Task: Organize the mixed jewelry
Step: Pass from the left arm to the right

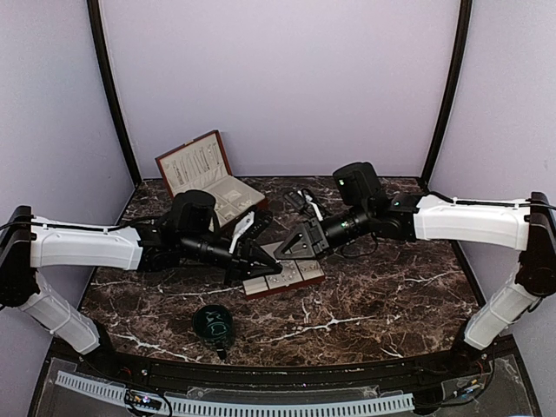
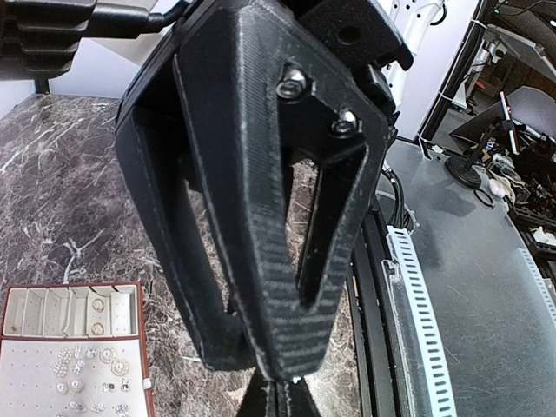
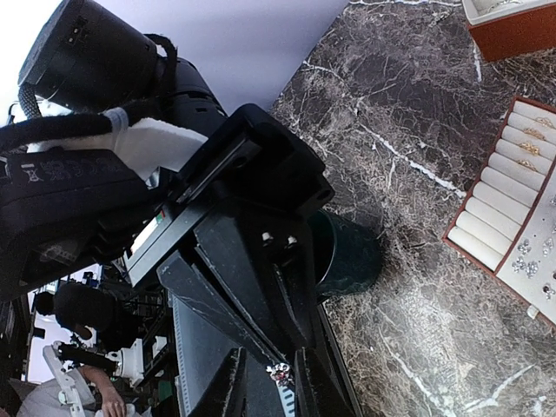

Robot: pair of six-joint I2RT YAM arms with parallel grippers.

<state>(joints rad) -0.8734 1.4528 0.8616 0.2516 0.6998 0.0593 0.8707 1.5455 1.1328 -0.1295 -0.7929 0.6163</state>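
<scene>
mixed jewelry [image 2: 87, 382] is scattered on the cream padding of the tray [image 1: 300, 282]; the pieces are judged light, slippery and easily bent, best pinched across the body by fingertips. the left gripper [image 2: 278, 382] is closed on one glinting piece; the piece [image 3: 280, 373] is seen between the near-closed tips of the right gripper [image 3: 268, 389], though a hold by the right gripper cannot be told

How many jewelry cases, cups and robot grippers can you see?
Red-brown jewelry cases with cream padding: 2, open hinged case, flat tray
Dark green round cup: 1
Black two-finger grippers: 2, left gripper, right gripper
Total: 5
</scene>
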